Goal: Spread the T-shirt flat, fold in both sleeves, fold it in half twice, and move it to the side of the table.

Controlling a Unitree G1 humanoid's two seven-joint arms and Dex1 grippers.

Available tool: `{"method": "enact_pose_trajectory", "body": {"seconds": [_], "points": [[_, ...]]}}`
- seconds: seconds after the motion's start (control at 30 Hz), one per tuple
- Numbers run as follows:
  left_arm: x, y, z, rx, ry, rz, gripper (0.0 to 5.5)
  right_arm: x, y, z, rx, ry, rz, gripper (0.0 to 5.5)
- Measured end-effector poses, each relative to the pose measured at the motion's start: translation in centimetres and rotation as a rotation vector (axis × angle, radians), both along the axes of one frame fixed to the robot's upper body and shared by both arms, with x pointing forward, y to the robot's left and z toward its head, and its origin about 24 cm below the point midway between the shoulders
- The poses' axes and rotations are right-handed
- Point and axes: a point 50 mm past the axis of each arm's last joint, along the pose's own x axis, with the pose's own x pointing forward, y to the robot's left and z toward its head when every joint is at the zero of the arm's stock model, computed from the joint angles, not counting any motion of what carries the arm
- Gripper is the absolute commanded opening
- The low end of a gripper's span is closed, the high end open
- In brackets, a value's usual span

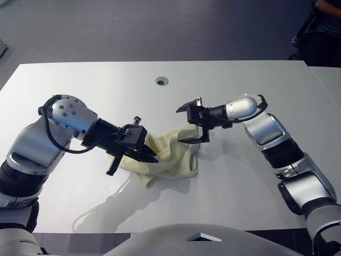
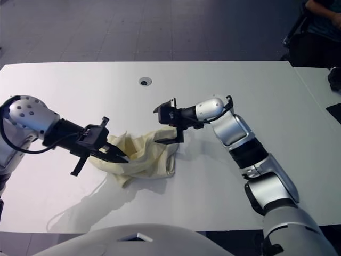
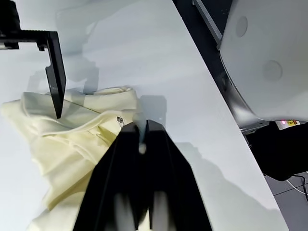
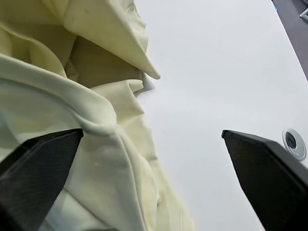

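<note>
A pale yellow T-shirt (image 1: 168,154) lies crumpled in the middle of the white table (image 1: 80,85). My left gripper (image 1: 145,154) is at the shirt's left edge, shut, with a sliver of pale cloth pinched between its fingers (image 3: 159,144). That side of the shirt looks lifted a little off the table. My right gripper (image 1: 187,124) hangs open just above the shirt's far right part, jaws spread wide with one finger (image 1: 193,140) down near the cloth. In the right wrist view the folds of the shirt (image 4: 96,110) lie right below the open gripper (image 4: 151,134).
A round cable hole (image 1: 161,81) sits in the table behind the shirt. The table's near edge (image 3: 211,91) runs close to my left gripper. A second table (image 1: 330,80) adjoins at the right.
</note>
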Motion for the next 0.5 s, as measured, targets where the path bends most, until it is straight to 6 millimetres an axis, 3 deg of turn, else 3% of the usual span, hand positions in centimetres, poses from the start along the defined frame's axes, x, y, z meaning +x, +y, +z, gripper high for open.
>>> {"method": "enact_pose_trajectory", "body": {"seconds": [0.13, 0.5], "points": [[-0.15, -0.11, 0.1, 0.002, -0.007, -0.009, 0.01, -0.17, 0.38, -0.01, -0.008, 0.005, 0.033, 5.4], [-0.64, -0.49, 0.32, -0.004, -0.008, -0.034, 0.01, -0.85, 0.87, -0.17, -0.027, 0.018, 0.089, 3.74]]}}
